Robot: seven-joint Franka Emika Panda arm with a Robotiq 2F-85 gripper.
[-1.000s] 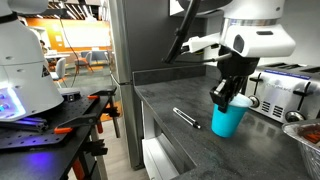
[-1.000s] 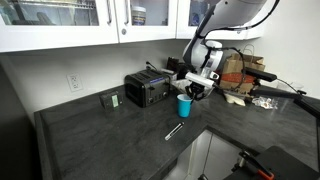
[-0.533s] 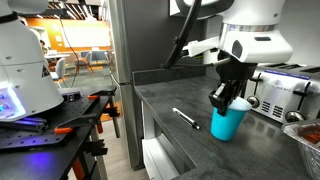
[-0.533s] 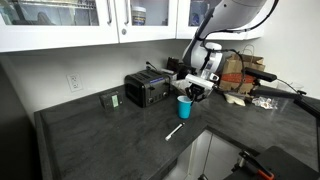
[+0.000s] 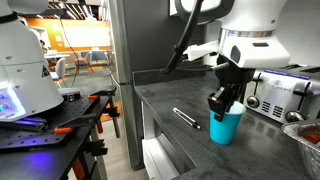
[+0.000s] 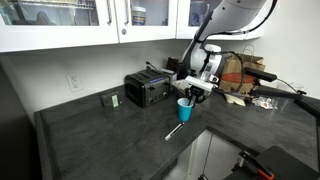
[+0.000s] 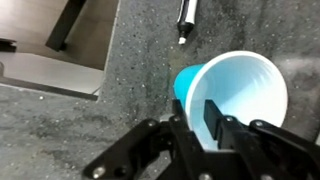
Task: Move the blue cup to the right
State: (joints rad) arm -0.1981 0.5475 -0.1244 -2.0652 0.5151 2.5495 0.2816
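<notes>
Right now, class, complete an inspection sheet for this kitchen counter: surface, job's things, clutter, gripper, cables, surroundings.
Surface: dark speckled stone countertop, no spills seen.
Job's things: small turquoise-blue plastic cup, upright on the countertop.
Clutter: slim black-and-silver pen lying near the cup; chrome toaster behind.
Gripper: black two-finger gripper, open around the cup's rim, one finger inside.
Cables: black cable sloping down above the countertop.
Surroundings: white wall cabinets; wall outlet.

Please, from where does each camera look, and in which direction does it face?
Exterior view: low beside the counter's end, looking along it at the cup; arm and end effector show.
Exterior view: higher, facing the wall cabinets and toaster; arm shows.
Wrist view: looking down into the cup; end effector fingers show.
Shared: all show the cup and pen.
</notes>
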